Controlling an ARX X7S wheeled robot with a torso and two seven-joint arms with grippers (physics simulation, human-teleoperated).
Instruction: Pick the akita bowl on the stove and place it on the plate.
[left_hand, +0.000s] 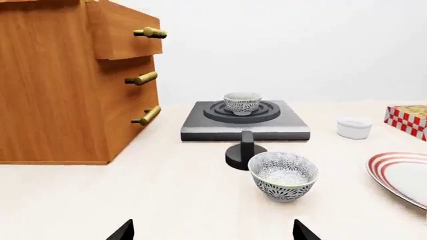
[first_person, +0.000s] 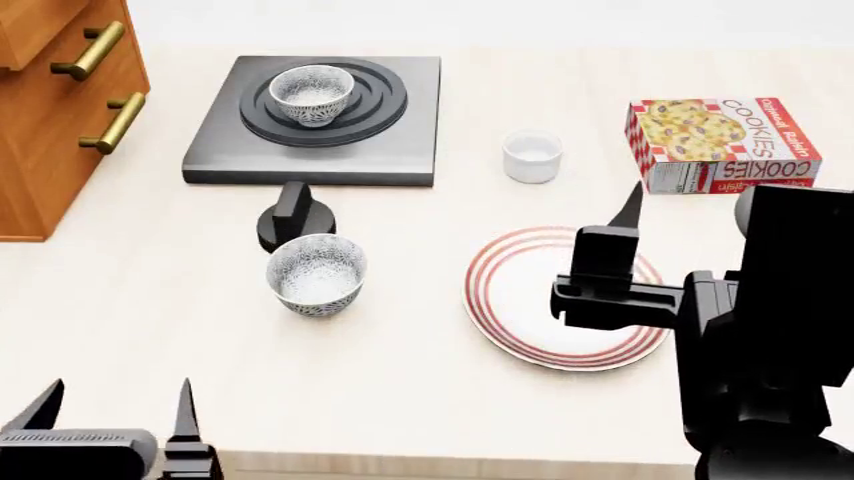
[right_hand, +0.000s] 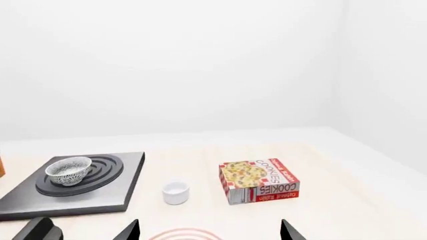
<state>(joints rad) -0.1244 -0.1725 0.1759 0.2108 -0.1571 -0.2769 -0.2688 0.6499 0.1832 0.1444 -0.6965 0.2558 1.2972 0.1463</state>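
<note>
bowl (first_person: 311, 95) on stove (first_person: 214, 140) lies far ahead of my left pincer (first_person: 114, 412), released, nearer; twin bowl (first_person: 316, 274) between.

1. A pale cream, matte tabletop (first_person: 400, 400) fills the scene, evenly lit with soft, faint shadows.
2. A plain white wall (right_hand: 167, 65) rises behind the table's far edge; a second white wall (right_hand: 387, 75) meets it at the far right corner.
3. A brown wooden drawer cabinet (left_hand: 60, 90) with brass bar handles (left_hand: 141, 78) stands far left.
</note>
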